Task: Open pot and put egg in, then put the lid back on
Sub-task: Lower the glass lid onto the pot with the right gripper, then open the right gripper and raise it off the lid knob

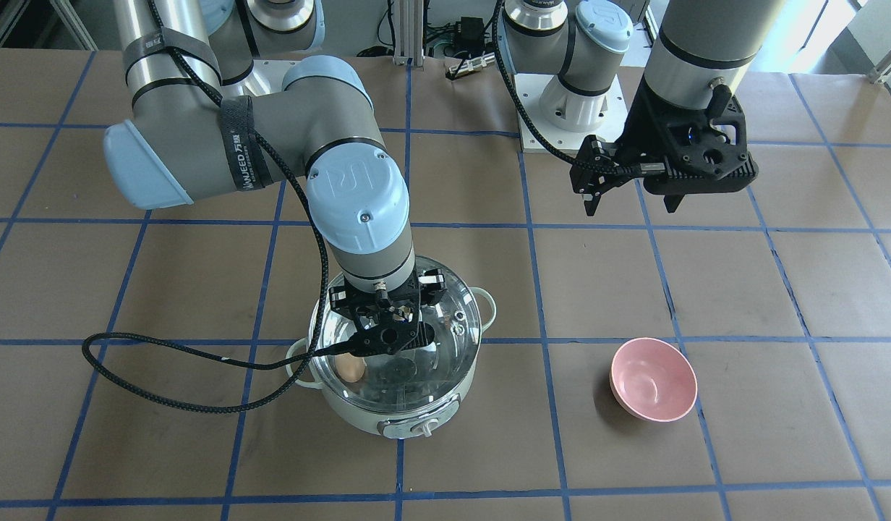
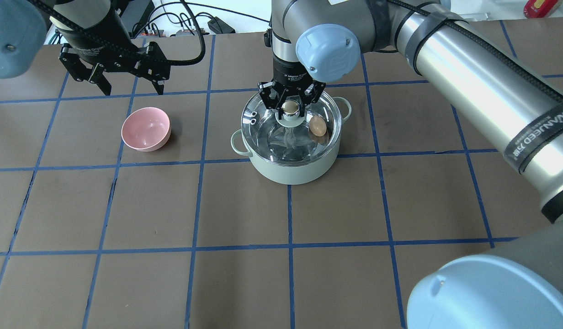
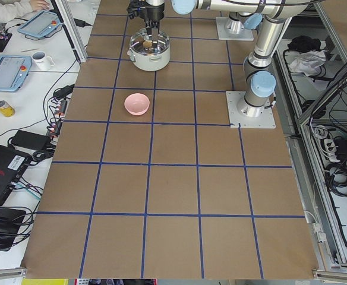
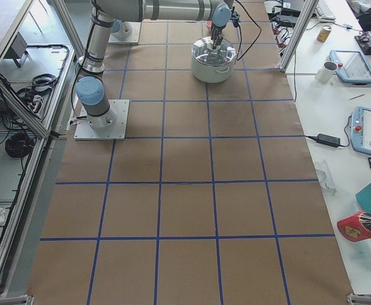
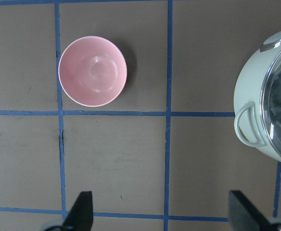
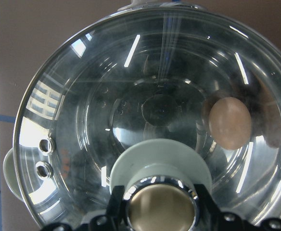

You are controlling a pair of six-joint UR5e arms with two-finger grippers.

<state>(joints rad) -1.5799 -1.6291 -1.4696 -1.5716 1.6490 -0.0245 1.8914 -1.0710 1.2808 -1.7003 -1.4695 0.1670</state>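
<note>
The mint-green pot [image 2: 290, 170] stands mid-table with the clear glass lid [image 2: 268, 132] seated on its rim. The brown egg [image 2: 317, 125] lies inside the pot, seen through the glass; it also shows in the right wrist view [image 6: 229, 122] and the front view [image 1: 351, 370]. My right gripper [image 2: 289, 108] points straight down and is shut on the lid's beige-gold knob [image 6: 159, 207], with the fingers against its sides. My left gripper [image 2: 128, 89] is open and empty, held high above the table behind the pink bowl, well away from the pot.
A small empty pink bowl [image 2: 146, 129] sits on the table to the pot's left in the overhead view. The right arm's black cable [image 1: 199, 362] loops beside the pot. The left wrist view shows the bowl [image 5: 93, 71] and the pot's edge [image 5: 256, 96].
</note>
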